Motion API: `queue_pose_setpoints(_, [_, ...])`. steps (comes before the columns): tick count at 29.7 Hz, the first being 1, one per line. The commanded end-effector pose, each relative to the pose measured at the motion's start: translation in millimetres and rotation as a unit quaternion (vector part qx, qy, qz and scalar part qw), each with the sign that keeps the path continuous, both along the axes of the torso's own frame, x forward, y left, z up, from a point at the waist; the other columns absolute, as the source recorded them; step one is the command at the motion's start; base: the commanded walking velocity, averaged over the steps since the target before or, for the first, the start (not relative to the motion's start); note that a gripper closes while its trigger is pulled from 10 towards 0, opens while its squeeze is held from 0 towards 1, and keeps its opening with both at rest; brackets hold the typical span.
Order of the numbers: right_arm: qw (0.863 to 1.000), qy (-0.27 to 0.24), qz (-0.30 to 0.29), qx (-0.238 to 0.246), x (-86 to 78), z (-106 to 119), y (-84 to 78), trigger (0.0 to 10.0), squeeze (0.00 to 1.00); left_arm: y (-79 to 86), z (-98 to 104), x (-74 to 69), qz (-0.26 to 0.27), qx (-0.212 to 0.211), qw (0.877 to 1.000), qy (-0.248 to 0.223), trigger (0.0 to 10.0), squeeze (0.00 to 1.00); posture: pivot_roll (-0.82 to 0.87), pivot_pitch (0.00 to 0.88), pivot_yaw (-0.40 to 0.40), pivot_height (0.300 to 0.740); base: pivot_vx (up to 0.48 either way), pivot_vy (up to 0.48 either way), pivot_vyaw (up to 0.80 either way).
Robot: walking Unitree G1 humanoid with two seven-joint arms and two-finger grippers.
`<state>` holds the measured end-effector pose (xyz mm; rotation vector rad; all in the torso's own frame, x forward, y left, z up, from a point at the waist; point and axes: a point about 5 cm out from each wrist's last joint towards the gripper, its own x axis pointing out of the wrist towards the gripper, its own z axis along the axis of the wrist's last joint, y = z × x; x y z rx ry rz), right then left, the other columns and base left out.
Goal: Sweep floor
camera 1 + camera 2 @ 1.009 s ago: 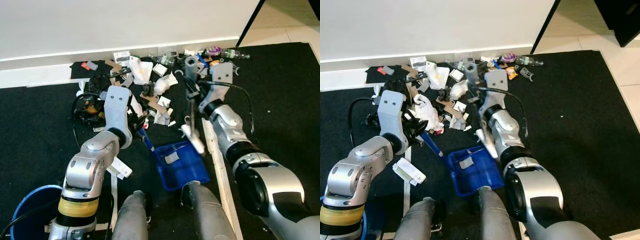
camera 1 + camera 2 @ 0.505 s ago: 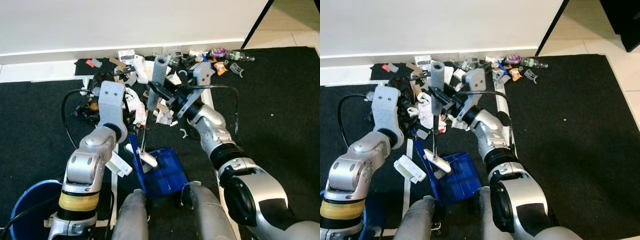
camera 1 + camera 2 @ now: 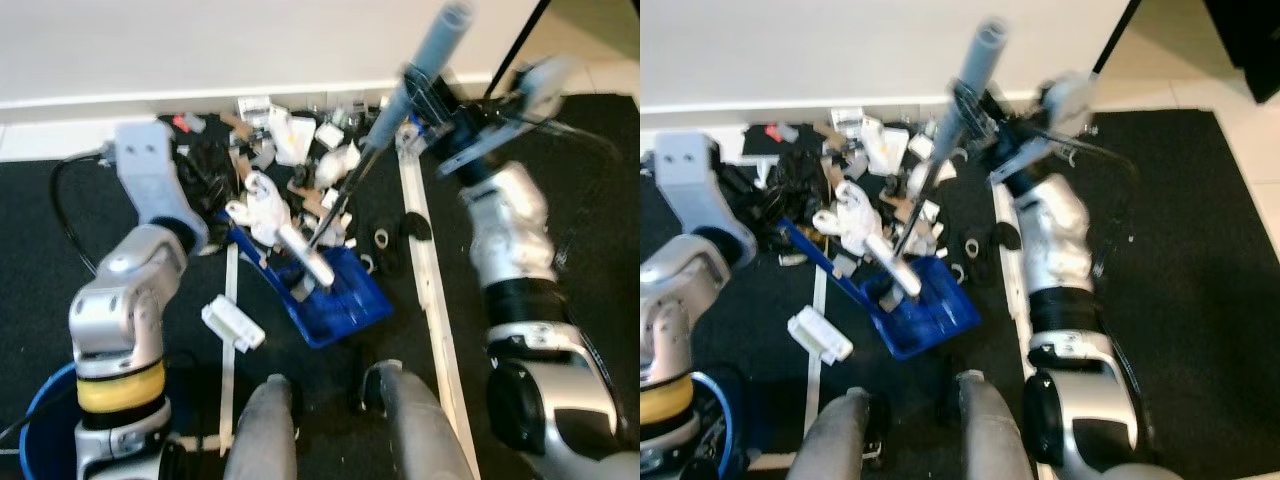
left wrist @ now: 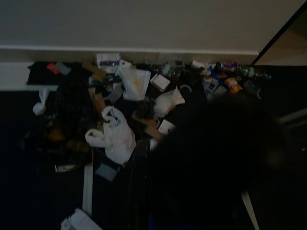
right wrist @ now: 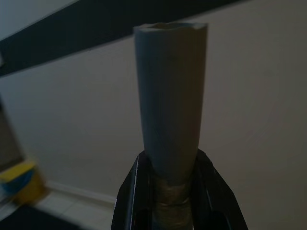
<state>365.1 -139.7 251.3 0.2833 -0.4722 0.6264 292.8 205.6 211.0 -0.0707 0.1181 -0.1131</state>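
1. Right claw (image 5: pixel 175 191): clamped on the grey foam grip of the broom handle (image 3: pixel 425 55). The black fingers (image 5: pixel 132 196) close on the grip from both sides. The grasp sits high on the handle, so the shaft slants from 1 o'clock down toward the centre; judged purpose: leverage for short pulling strokes.

2. Broom head (image 3: pixel 305 265): white, resting at the far lip of the blue dustpan (image 3: pixel 335 300). Judged purpose: dragging debris into the pan.

3. Left claw: fingers dark in the left wrist view, so their state cannot be told. The left arm (image 3: pixel 140 260) reaches toward 10 o'clock, and the pan's handle runs toward it; judged purpose: holding the pan steady against the broom strokes.

4. Litter pile (image 3: pixel 300 150): paper scraps, a white plastic bag (image 4: pixel 115 136), cardboard and wrappers lie on the black floor mat (image 3: pixel 590 180) at 12 o'clock, against the white baseboard (image 3: pixel 60 125). Most of it remains outside the pan.

5. Blue bucket (image 3: pixel 40 440): at 7 o'clock, judged the emptying point.

6. White rail (image 3: pixel 425 280): lying on the mat at 3 o'clock of the pan.

7. Writing: no legible brand or label; motion blur prevents reading.
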Motion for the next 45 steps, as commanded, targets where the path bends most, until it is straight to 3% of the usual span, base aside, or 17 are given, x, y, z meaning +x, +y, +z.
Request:
queue_pose_setpoints(1, [0.999, 0.002, -0.03, 0.022, 1.3, 5, -12.2, 10.0, 0.0, 0.3, 4, -3.8, -0.002, -0.004, 1.0, -0.015, 10.0, 0.0, 0.12, 0.24, -0.04, 0.74, 0.0, 0.0, 0.0])
queue_pose_setpoints(3, [0.993, 0.034, -0.114, 0.013, 10.7, -2, -31.4, 10.0, 0.0, -1.2, 7, -3.8, -0.001, 0.004, 1.0, -0.027, 10.0, 0.0, 0.12, 0.23, -0.042, 0.74, 0.0, 0.0, 0.0])
queue_pose_setpoints(4, [0.993, 0.034, -0.114, 0.013, 10.7, -2, -31.4, 10.0, 0.0, -1.2, 7, -3.8, -0.001, 0.004, 1.0, -0.027, 10.0, 0.0, 0.12, 0.23, -0.042, 0.74, 0.0, 0.0, 0.0])
queue_pose_setpoints(5, [0.974, 0.074, -0.212, 0.004, 18.5, -13, -53.2, 10.0, 0.0, -2.1, 8, -2.9, 0.007, 0.001, 0.999, -0.033, 10.0, 0.0, 0.11, 0.224, -0.044, 0.74, 0.0, 0.0, 0.0])
queue_pose_setpoints(6, [0.963, 0.096, -0.251, -0.004, 19.6, -20, -62.5, 10.0, 0.0, -1.3, 9, -2.3, 0.016, -0.004, 0.999, -0.034, 10.0, 0.0, 0.11, 0.218, -0.043, 0.74, 0.0, 0.0, 0.0])
queue_pose_setpoints(9, [0.942, 0.13, -0.305, -0.049, 17.5, -38, -76.5, 10.0, 0.0, 5.2, 10, -0.1, 0.057, 0.0, 0.998, -0.037, 10.0, 0.0, 0.11, 0.209, -0.041, 0.74, 0.0, 0.0, 0.0])
queue_pose_setpoints(12, [0.939, 0.133, -0.309, -0.069, 15.7, -44, -77.0, 10.0, 0.0, 7.8, 12, 0.2, 0.072, -0.001, 0.997, -0.04, 10.0, 0.0, 0.11, 0.207, -0.041, 0.74, 0.0, 0.0, 0.0])
queue_pose_setpoints(15, [0.938, 0.131, -0.302, -0.107, 10.7, -53, -74.9, 10.0, 0.0, 11.7, 17, -0.7, 0.086, 0.032, 0.994, -0.054, 10.0, 0.0, 0.12, 0.198, -0.04, 0.74, 0.0, 0.0, 0.0])
queue_pose_setpoints(18, [0.939, 0.113, -0.31, -0.099, 11.7, -40, -87.0, 10.0, 0.0, 14.4, 10, -0.9, 0.085, 0.048, 0.994, -0.054, 10.0, 0.0, 0.11, 0.191, -0.035, 0.74, 0.0, 0.0, 0.0])
queue_pose_setpoints(23, [0.94, 0.118, -0.302, -0.104, 16.0, -41, -86.2, 10.0, 0.0, 12.2, 7, -0.1, 0.087, 0.038, 0.994, -0.05, 10.0, 0.0, 0.1, 0.184, -0.033, 0.74, 0.0, 0.0, 0.0])
queue_pose_setpoints(27, [0.945, 0.128, -0.285, -0.091, 18.6, -47, -70.1, 10.0, 0.0, 6.4, 5, 2.0, 0.084, 0.039, 0.994, -0.05, 10.0, 0.0, 0.1, 0.175, -0.03, 0.74, 0.0, 0.0, 0.0])
queue_pose_setpoints(32, [0.949, 0.171, -0.266, -0.021, 18.1, -64, -53.8, 10.0, 0.0, 3.4, 8, 4.2, 0.081, 0.045, 0.994, -0.057, 10.0, 0.0, 0.11, 0.164, -0.021, 0.74, 0.0, 0.0, 0.0])
queue_pose_setpoints(45, [0.946, 0.179, -0.269, -0.009, 20.1, -69, -49.2, 10.0, 0.0, 2.9, 10, 8.8, 0.085, 0.066, 0.992, -0.07, 10.0, 0.0, 0.1, 0.156, -0.01, 0.74, 0.0, 0.0, 0.0])
